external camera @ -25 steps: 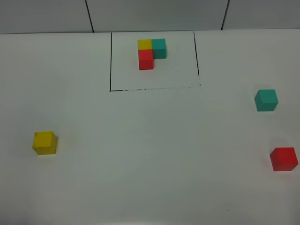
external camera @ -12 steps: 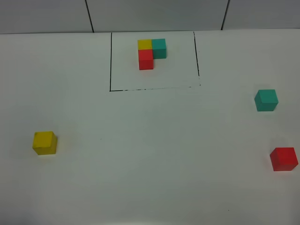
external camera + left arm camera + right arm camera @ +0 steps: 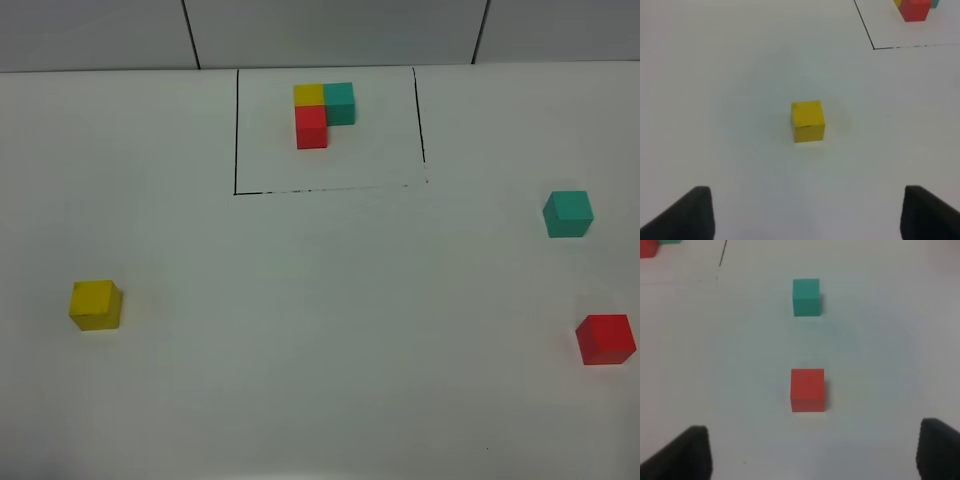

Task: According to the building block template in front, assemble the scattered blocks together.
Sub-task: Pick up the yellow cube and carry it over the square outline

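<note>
The building block template (image 3: pixel 323 112) is an L of yellow, teal and red cubes inside a black drawn rectangle at the back of the white table. The scattered blocks lie apart: a yellow cube (image 3: pixel 95 304) at the left, a teal cube (image 3: pixel 568 213) at the right, a red cube (image 3: pixel 605 338) nearer the front right. Neither arm shows in the high view. My left gripper (image 3: pixel 807 212) stands open, short of the yellow cube (image 3: pixel 808 121), with nothing between its fingers. The right gripper (image 3: pixel 812 455) is open too, short of the red cube (image 3: pixel 807 389), with the teal cube (image 3: pixel 806 297) beyond it.
The table (image 3: pixel 320 300) is plain white and backed by a grey panelled wall (image 3: pixel 330 30). The template's red cube (image 3: pixel 914 9) and a corner of the rectangle line (image 3: pixel 874 47) show in the left wrist view.
</note>
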Controlling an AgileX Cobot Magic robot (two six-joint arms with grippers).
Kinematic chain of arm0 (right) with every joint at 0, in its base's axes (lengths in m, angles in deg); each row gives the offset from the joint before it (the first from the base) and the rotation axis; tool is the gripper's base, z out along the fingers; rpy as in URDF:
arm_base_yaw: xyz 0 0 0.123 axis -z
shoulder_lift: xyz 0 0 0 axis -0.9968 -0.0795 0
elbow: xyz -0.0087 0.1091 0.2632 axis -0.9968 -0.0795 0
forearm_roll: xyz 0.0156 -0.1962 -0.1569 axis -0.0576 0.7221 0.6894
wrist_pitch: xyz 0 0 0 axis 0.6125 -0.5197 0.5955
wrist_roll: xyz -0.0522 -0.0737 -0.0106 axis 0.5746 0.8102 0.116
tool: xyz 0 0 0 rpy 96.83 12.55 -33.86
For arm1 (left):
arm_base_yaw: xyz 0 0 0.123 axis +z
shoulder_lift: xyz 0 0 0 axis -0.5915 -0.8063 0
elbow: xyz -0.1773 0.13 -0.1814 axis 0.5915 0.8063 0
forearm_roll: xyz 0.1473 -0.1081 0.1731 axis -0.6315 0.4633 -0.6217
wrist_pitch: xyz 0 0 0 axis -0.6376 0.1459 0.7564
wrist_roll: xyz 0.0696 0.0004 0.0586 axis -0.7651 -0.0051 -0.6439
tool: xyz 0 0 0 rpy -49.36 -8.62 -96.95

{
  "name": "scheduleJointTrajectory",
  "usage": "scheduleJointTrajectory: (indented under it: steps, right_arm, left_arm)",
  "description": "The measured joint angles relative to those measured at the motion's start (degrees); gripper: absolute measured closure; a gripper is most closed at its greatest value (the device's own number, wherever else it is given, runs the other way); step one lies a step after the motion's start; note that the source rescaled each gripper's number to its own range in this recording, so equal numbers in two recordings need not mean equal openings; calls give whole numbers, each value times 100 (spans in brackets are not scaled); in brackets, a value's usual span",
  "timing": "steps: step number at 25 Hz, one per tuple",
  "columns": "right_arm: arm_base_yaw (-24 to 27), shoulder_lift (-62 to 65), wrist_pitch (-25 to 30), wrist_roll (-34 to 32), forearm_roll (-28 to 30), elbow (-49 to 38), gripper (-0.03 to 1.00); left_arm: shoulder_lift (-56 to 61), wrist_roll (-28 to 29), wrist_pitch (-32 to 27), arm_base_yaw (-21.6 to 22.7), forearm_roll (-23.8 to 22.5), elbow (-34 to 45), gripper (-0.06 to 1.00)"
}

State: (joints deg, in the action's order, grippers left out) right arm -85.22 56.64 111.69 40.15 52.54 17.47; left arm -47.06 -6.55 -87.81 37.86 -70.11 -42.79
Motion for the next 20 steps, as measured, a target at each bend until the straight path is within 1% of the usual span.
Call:
scheduleJointTrajectory:
  steps: [6,10,13,17,20]
  right_arm:
    - [0,0,0,0,0,0,28]
    - [0,0,0,0,0,0,28]
    - [0,0,0,0,0,0,28]
    - [0,0,-2,0,-4,0,28]
    - [0,0,-2,0,-4,0,28]
  left_arm:
    - [-71,5,46,0,-26,-18,16]
    - [-551,11,522,0,-125,-84,16]
    - [-1289,11,855,0,-132,-116,16]
    - [-2631,11,1234,0,-132,-139,16]
    - [-3777,11,1299,0,-60,-386,16]
